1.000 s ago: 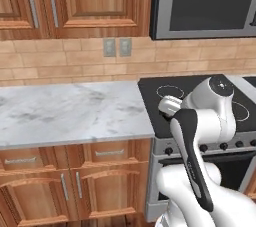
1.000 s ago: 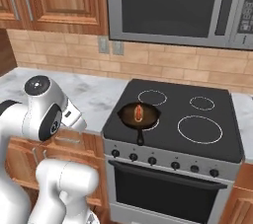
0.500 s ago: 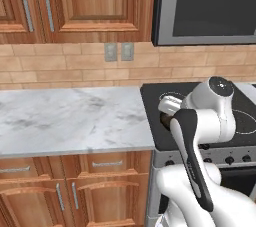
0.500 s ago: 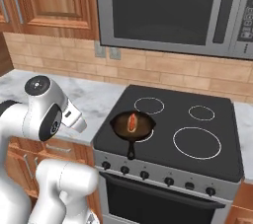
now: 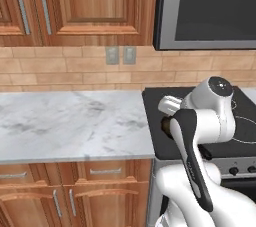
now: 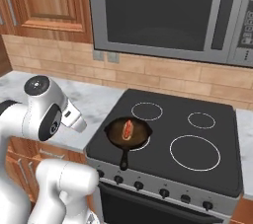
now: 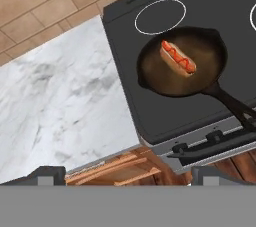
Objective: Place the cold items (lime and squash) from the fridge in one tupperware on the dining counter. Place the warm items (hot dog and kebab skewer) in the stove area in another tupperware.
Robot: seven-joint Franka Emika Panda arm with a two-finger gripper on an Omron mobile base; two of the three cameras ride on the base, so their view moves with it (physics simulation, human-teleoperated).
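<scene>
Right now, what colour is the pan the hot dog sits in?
Dark brown-black, like cast iron. The pan holding the hot dog shows best in the hand view.

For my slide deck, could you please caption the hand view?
Hand camera looks down on a hot dog in a bun lying in a black cast-iron skillet on the black glass stovetop, beside the marble counter.

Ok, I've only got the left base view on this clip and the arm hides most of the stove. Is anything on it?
Observer: Yes, a dark skillet sits on the front left burner.
Operator: Anything in it?
Observer: A hot dog in a bun lies in the pan.
Operator: Which way does the handle point?
Observer: Toward the stove's front edge, over the knobs.
Operator: Has the gripper got hold of anything?
Observer: No, the gripper hangs open above the counter edge, holding nothing.
</scene>
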